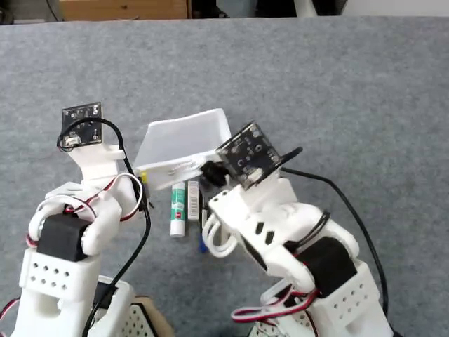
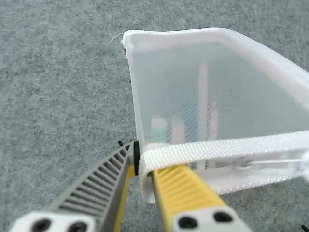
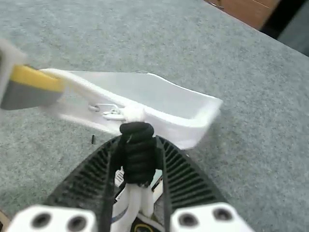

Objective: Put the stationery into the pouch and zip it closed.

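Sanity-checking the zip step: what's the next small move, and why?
Probably the right gripper draws the black braided zipper pull away from the left gripper, which pins a corner of the white translucent pouch, to open it: the green-and-white glue stick lies outside on the grey carpet.

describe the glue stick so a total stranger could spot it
On the grey table, find the white pouch held between the two arms. Just toward the arm bases from it, stationery lies side by side, and the glue stick is the piece nearest the left arm. It is the thick green tube with a white end; its neighbour is thinner with no green.
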You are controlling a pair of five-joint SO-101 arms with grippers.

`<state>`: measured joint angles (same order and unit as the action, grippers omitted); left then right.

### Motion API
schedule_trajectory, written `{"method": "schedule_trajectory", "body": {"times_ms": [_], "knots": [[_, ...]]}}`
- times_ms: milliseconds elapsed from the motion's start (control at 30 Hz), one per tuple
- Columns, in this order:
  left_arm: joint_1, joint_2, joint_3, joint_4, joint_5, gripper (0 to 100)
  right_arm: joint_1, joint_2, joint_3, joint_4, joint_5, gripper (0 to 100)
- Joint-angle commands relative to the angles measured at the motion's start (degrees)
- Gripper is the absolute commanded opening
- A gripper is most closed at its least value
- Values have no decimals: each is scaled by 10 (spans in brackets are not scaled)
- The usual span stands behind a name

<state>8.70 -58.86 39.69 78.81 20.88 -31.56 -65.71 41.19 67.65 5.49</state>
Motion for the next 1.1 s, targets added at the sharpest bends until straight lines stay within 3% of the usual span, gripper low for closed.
{"method": "schedule_trajectory", "body": {"times_ms": [0, 367, 600, 1067], "knots": [[-6, -3, -6, -9, -3, 28, 44, -8, -25, 5, 1, 12], [-6, -3, -6, -9, -3, 28, 53, -18, -25, 47, 1, 12], [-6, -3, -7, -9, -3, 28, 106, -62, -14, 47, 4, 12], [-6, -3, -7, -9, -3, 28, 108, -108, 10, 62, 4, 12]]}}
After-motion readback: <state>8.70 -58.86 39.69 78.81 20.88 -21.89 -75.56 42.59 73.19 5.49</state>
